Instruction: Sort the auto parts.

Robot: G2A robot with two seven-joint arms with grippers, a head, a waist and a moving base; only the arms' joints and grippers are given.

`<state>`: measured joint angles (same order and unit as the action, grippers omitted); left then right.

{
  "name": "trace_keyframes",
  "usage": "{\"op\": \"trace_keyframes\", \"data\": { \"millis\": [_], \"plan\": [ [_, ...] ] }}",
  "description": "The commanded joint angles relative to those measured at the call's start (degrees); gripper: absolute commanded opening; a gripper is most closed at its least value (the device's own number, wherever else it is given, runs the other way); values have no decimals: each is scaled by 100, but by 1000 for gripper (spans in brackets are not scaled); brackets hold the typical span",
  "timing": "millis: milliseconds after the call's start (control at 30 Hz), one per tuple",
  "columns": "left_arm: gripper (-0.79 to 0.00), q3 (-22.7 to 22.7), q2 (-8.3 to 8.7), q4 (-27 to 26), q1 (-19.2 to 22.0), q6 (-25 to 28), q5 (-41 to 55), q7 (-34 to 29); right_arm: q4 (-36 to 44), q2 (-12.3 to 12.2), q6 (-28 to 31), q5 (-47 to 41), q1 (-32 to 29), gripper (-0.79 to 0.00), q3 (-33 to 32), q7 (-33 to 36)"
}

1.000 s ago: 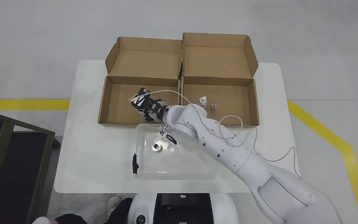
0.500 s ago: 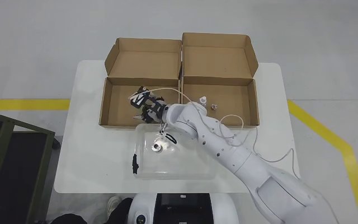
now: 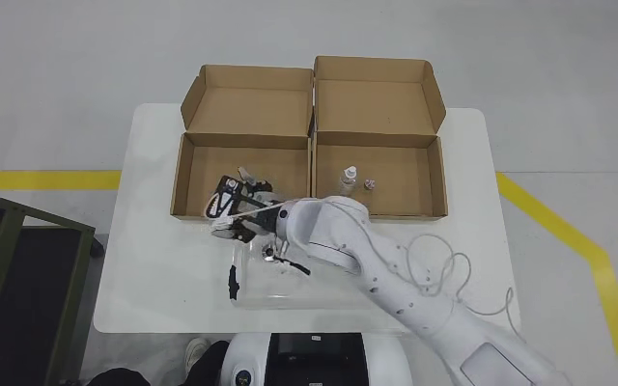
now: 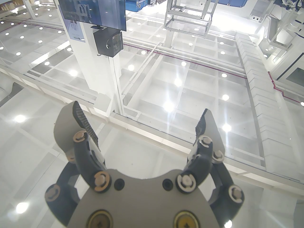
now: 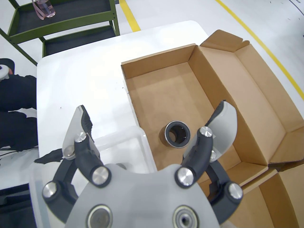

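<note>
Top view, left side first: white bench [image 3: 145, 241] with two open cardboard boxes side by side along its far half, lids folded back. Left box [image 3: 198, 174] holds a black ring part [image 5: 177, 134] lying on its floor, near the near wall. Right gripper [image 3: 224, 205] hangs over that box's near edge, arm coming in from the near right. In the right wrist view the right gripper [image 5: 152, 106] is spread wide with nothing between the fingers; the ring sits below it, apart from both fingers. Just near of the left box sits a clear plastic bin [image 3: 319, 289], touching or almost touching the box wall, can't tell which. Inside the bin is a round metal part [image 3: 271, 254], just beside the arm's wrist. A black piece [image 3: 233, 280] sits at the bin's left end. Right box [image 3: 406, 179] has two small parts on its floor toward its left side, a pale one [image 3: 349, 178] and a smaller brownish one [image 3: 369, 182], close together but apart. Left gripper [image 4: 141, 110] points up at the ceiling, jaws wide apart, holding nothing.
</note>
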<state>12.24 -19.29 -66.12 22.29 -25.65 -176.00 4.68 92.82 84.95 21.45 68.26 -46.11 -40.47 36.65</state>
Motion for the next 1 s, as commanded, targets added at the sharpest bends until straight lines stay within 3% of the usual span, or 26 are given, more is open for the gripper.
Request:
{"op": "trace_keyframes", "data": {
  "millis": [0, 433, 733, 967],
  "plan": [
    [0, 0, 0, 0, 0, 0, 0, 0, 289, -68, 190, 71, -234, 0, -74, 99],
    [0, 0, 0, 0, 0, 0, 0, 0, 1021, -387, 1168, 762, -1215, 0, -325, 319],
    [0, 0, 0, 0, 0, 0, 0, 0, 736, -465, 1342, 985, -1332, -3, -462, 85],
    [0, 0, 0, 0, 0, 0, 0, 0, 542, -492, 1479, 1169, -1299, -58, -433, 136]
  ]
}}
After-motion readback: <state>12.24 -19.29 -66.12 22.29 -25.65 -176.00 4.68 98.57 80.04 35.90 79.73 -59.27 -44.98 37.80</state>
